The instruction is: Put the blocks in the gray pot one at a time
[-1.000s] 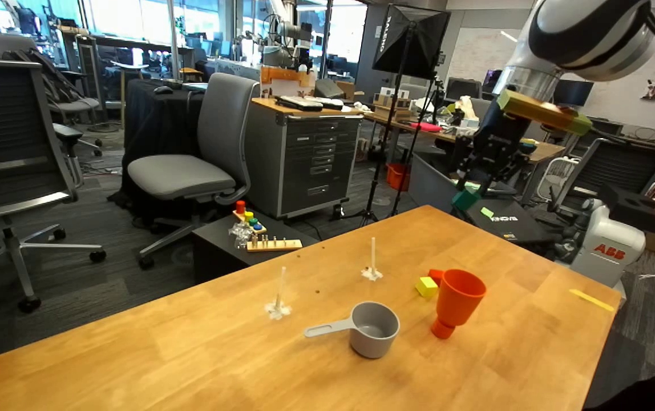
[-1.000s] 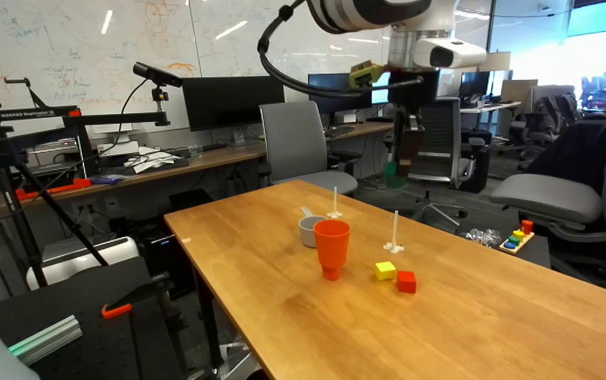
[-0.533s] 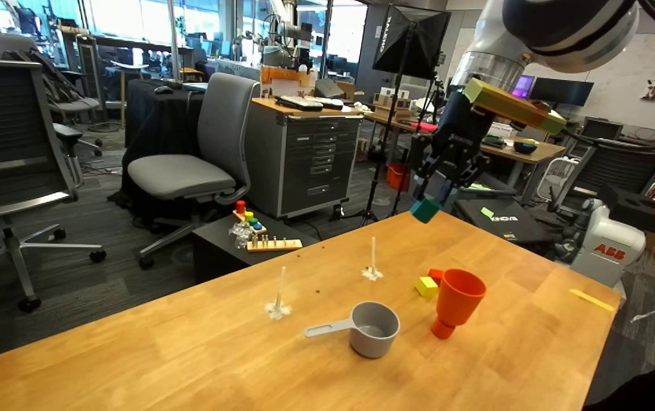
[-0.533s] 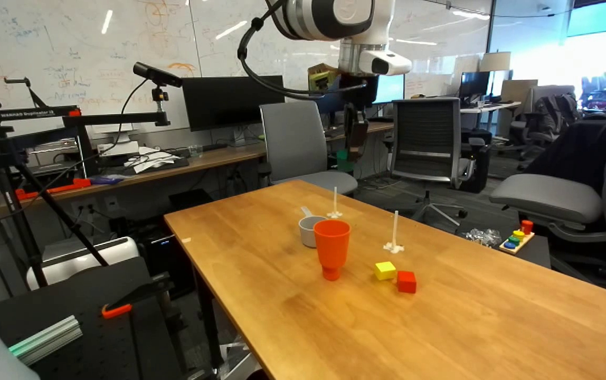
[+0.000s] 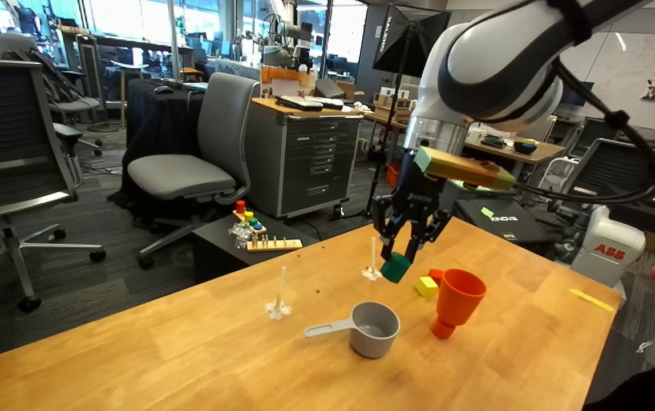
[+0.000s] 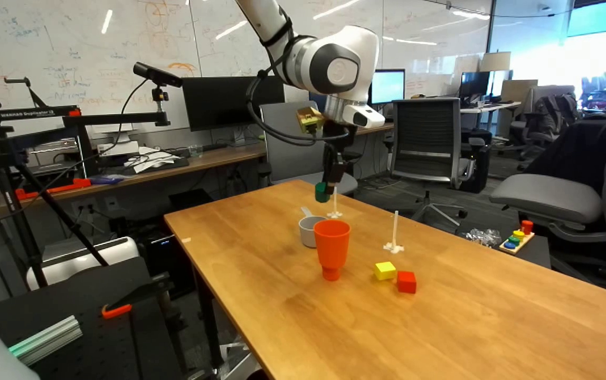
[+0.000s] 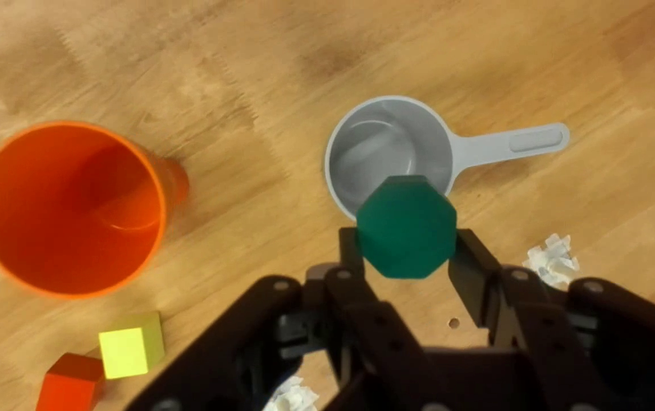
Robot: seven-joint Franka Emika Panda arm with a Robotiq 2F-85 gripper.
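Observation:
My gripper (image 5: 399, 254) is shut on a dark green block (image 5: 395, 268), which also shows in an exterior view (image 6: 322, 192) and in the wrist view (image 7: 407, 234). It holds the block in the air above the table, close to the gray pot (image 5: 371, 344). In the wrist view the block overlaps the near rim of the pot (image 7: 431, 128); the visible inside of the pot shows no block. A yellow block (image 6: 385, 271) and a red block (image 6: 406, 282) lie side by side on the table; both also show in the wrist view, yellow (image 7: 125, 351) and red (image 7: 73, 382).
A red-orange cup (image 5: 456, 308) stands between the pot and the loose blocks; it also shows in the wrist view (image 7: 71, 211). Two thin upright pegs, one nearer the gripper (image 6: 335, 200) and one farther (image 6: 395, 232), are taped to the table. The pot's handle (image 7: 516, 142) sticks out.
My gripper has carried the green block from beyond the table's edge to over the table, moving down and toward the pot. The pot, the cup and the other blocks have not moved.

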